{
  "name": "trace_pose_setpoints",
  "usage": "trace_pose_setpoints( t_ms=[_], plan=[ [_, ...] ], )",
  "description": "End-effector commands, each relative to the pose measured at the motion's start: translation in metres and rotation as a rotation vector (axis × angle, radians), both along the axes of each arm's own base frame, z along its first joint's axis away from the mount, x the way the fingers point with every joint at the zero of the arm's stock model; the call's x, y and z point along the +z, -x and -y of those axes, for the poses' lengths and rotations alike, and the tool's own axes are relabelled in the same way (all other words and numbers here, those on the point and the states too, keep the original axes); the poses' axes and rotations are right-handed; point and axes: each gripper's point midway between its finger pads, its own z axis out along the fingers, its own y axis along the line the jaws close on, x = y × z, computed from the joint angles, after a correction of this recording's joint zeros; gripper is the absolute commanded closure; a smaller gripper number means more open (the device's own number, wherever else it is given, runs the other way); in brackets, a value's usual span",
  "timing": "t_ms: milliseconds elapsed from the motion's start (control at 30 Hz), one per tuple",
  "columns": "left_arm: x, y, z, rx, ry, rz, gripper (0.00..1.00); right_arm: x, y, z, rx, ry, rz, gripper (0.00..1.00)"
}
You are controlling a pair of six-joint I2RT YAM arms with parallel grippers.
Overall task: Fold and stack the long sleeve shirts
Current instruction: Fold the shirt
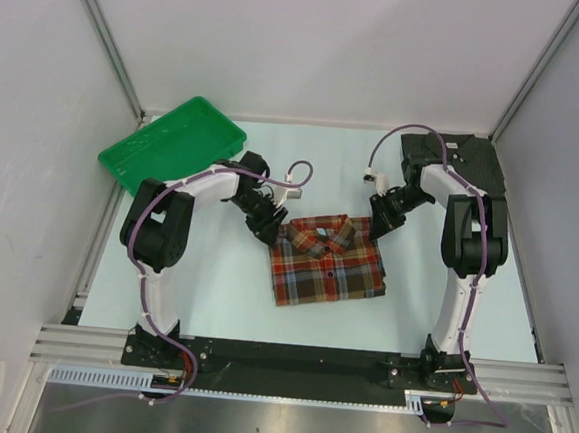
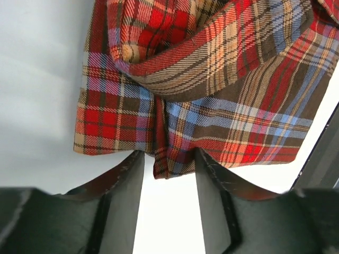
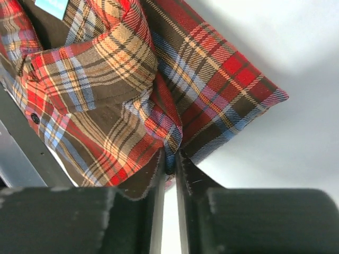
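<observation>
pale, smooth counter [image 1: 213, 301] fills the overhead view, with white walls on three sides. at its middle lies the plaid shirt [image 1: 328, 265], folded to a rough square, collar toward the far side. the green tray [image 1: 175, 142] sits askew at the far left corner; both shirts lie outside it, on the counter. the charcoal shirt [image 1: 475, 156] lies at the far right corner, partly behind the right arm, and only the overhead view shows it. the left pincer [image 1: 267, 225] is at the plaid shirt's far left corner, the right pincer [image 1: 381, 224] at its far right corner. from overhead neither grip can be read; the wrist views give it. the left wrist view shows the fingers [image 2: 124, 180] parted, a hanging fold of the plaid edge between them, not squeezed. the right wrist view shows the fingers [image 3: 196, 180] nearly together, nipping a ridge of plaid cloth.
</observation>
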Motion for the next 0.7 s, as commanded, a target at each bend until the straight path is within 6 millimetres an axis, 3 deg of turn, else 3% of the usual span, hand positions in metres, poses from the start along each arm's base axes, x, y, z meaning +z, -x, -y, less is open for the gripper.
trace_pose_setpoints(
  t_ms=[0, 167, 367, 400, 433, 533, 600, 667],
  plan=[
    [0.018, -0.008, 0.013, -0.027, 0.055, 0.041, 0.66, 0.027, -0.008, 0.002, -0.008, -0.021, 0.072, 0.95],
    [0.029, -0.014, 0.015, -0.014, 0.062, 0.053, 0.96, 0.052, -0.020, 0.002, -0.034, -0.057, 0.121, 0.99],
    [0.019, -0.023, 0.018, 0.023, 0.047, 0.032, 1.00, 0.040, -0.023, -0.001, -0.069, -0.061, 0.078, 0.99],
    [0.016, -0.024, 0.017, 0.031, 0.037, 0.030, 0.96, 0.036, -0.020, -0.001, -0.075, -0.055, 0.065, 0.99],
    [0.010, -0.028, 0.014, 0.044, 0.006, 0.040, 0.84, 0.032, -0.022, -0.001, -0.089, -0.050, 0.062, 0.96],
    [0.006, -0.034, 0.007, 0.082, -0.018, 0.056, 0.66, 0.023, -0.022, 0.006, -0.124, -0.014, 0.056, 0.89],
    [0.012, -0.039, 0.000, 0.115, -0.013, 0.077, 0.62, 0.019, -0.023, 0.015, -0.177, 0.021, 0.057, 0.85],
    [0.028, -0.044, -0.001, 0.106, 0.020, 0.134, 0.52, 0.021, -0.022, 0.026, -0.241, 0.018, 0.034, 0.78]
  ],
)
